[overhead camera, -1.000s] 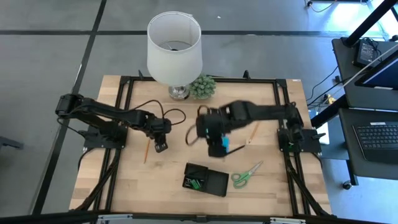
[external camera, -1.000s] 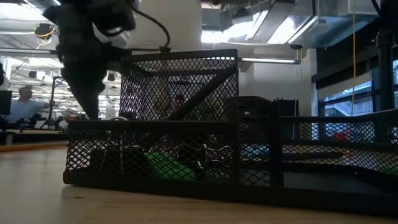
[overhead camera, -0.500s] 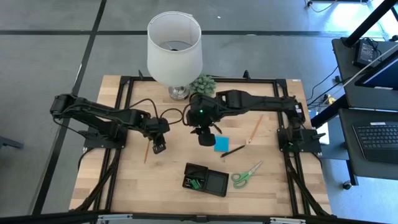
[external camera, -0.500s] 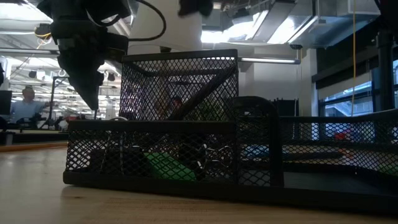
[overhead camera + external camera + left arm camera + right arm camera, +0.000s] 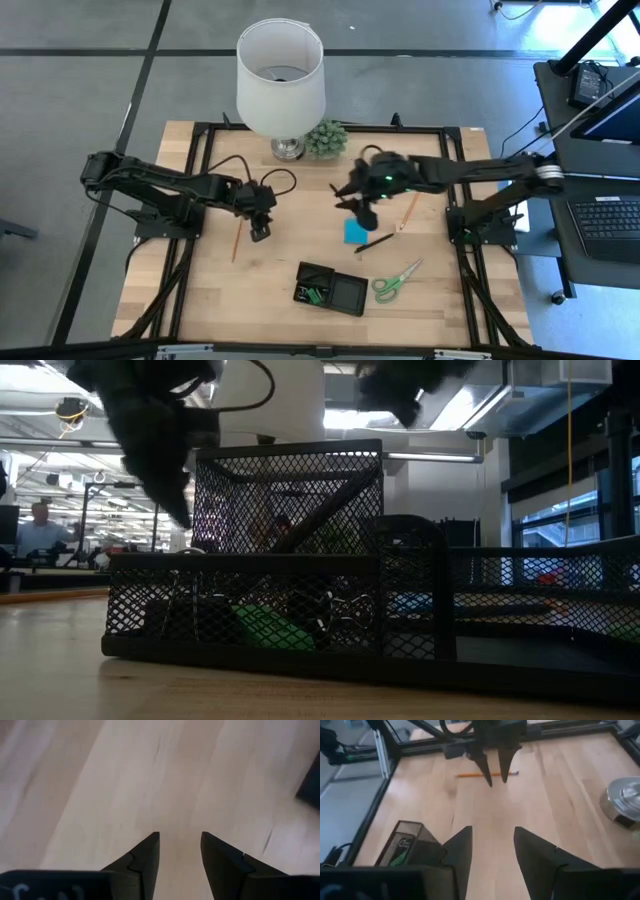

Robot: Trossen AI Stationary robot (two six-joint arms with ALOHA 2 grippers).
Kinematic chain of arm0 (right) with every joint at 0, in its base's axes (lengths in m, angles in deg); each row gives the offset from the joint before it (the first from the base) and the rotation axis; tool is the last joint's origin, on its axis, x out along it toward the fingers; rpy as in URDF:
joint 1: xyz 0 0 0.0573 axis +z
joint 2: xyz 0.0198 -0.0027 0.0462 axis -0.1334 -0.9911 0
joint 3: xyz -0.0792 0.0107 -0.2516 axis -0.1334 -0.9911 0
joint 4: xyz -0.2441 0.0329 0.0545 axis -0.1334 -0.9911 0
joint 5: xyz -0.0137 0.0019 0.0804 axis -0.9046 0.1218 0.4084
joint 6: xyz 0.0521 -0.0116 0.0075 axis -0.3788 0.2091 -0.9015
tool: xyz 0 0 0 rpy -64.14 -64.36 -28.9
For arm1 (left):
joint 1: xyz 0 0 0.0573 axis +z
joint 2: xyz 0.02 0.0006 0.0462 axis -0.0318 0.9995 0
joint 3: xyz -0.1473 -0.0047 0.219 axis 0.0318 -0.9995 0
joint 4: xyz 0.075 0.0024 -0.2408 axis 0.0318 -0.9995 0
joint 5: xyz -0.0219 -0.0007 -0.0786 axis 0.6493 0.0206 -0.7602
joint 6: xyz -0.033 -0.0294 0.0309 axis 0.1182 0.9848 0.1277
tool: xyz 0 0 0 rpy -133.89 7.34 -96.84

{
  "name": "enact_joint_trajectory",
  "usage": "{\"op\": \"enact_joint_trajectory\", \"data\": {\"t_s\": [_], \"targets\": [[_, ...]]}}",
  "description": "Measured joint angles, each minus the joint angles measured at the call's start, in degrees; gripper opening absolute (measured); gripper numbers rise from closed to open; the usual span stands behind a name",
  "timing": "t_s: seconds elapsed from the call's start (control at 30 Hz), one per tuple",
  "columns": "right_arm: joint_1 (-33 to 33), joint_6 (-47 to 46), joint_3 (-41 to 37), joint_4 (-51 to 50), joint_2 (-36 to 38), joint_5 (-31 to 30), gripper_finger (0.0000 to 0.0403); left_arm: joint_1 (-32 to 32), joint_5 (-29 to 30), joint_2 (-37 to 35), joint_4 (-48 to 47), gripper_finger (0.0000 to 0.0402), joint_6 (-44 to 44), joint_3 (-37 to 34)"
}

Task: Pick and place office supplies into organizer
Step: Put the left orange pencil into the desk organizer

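Note:
The organizer (image 5: pixel 332 288), a low black mesh tray, sits near the table's front edge with a green piece and clips inside. It fills the low view (image 5: pixel 300 600). My left gripper (image 5: pixel 259 234) (image 5: pixel 180 837) hangs open over bare wood, just right of an orange pencil (image 5: pixel 236 242) lying flat. My right gripper (image 5: pixel 367 215) (image 5: pixel 492 832) is open with nothing in it, above the far edge of the blue sticky-note pad (image 5: pixel 354 231). A black pen (image 5: pixel 375 241), a wooden pencil (image 5: pixel 409 210) and green-handled scissors (image 5: pixel 398 280) lie flat on the table's right half.
A white lamp (image 5: pixel 281 80) and a small green plant (image 5: pixel 326 138) stand at the table's far edge. The lamp's metal base (image 5: pixel 625 802) shows in the right wrist view. A black frame (image 5: pixel 200 160) runs around the table. Bare wood lies between the grippers.
My right arm first reached toward the table's left, then drew back toward the right edge and sank. Its gripper now hangs over the blue pad's far edge. My left gripper has tipped to a slant, staying beside the orange pencil. The supplies have not moved.

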Motion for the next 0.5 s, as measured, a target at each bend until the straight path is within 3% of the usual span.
{"op": "enact_joint_trajectory", "data": {"t_s": [0.13, 0.23, 0.4, 0.5], "targets": [[0.1, -5.2, -10.8, 6.3, 7.0, 0.3, 0.0149, 1.1, -4.9, 0.0, 9.4, 0.0136, -4.6, 0.0], [0.0, -7.5, -16.6, 8.9, 10.6, 0.1, 0.0149, 0.5, -4.2, 0.0, 15.4, 0.0136, -8.4, 0.8], [0.1, -8.1, -22.1, 11.1, 13.9, 0.1, 0.0149, -3.1, 6.4, 1.2, 6.7, 0.0136, -15.7, 8.8], [0.1, -8.0, -23.1, 10.8, 14.3, 0.1, 0.0149, -5.1, 12.4, 3.0, -2.9, 0.0136, -11.7, 15.1]]}}
